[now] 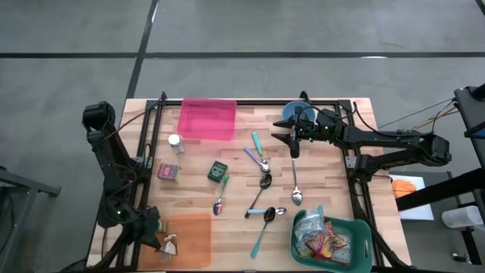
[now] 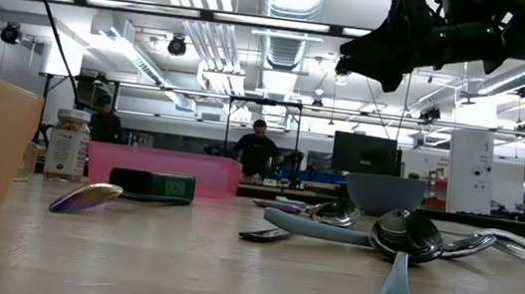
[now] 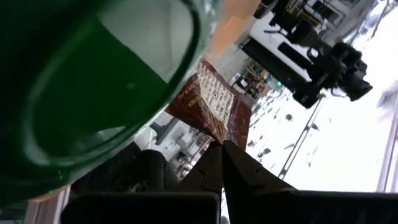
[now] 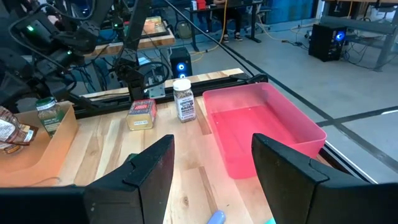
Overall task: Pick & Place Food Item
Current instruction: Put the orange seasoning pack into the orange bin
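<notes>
My left gripper is at the table's near left corner, over the orange tray, shut on a small brown snack packet. Right beside it in the tray stands a jar with a green lid. The packet also shows at the edge of the right wrist view. My right gripper hangs open above the table's far right part, near the blue bowl, with nothing between its fingers. My left gripper pinches the brown packet's edge between its two fingers, and the packet sticks out beyond the fingertips. It is over the orange tray; whether it rests on the tray floor I cannot tell.
A green basket of snack packets stands at the near right. Several spoons lie across the table's middle. A pink bin, a spice jar, a small box and a green tin stand toward the far left.
</notes>
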